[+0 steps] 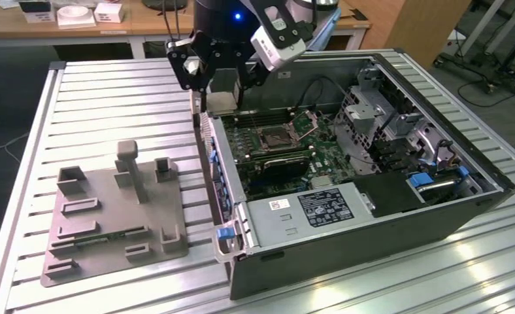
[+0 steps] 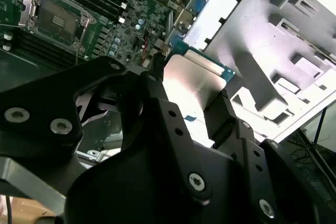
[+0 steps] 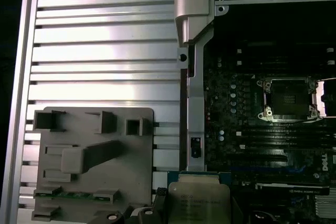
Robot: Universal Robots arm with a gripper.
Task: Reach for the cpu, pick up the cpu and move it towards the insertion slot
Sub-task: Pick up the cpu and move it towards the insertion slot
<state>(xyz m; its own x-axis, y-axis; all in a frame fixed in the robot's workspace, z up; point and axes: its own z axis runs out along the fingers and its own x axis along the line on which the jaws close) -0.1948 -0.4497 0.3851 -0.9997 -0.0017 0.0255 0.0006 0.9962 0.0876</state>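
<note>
Cpu (image 3: 198, 202) clamped flat by its edges in gripper (image 3: 197, 208), metal top left clear. Held aloft at case (image 1: 466, 196) wall, short of slot (image 1: 278, 136). Slot lid seen raised, dark centre exposed. Fixture (image 1: 109, 216) left on desk (image 1: 109, 104).

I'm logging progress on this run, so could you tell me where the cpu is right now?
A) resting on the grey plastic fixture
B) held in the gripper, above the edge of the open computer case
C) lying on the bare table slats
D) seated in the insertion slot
B: the gripper is shut on the cpu at the case edge, the insertion slot stands open and empty, and the grey fixture carries no chip.
</note>
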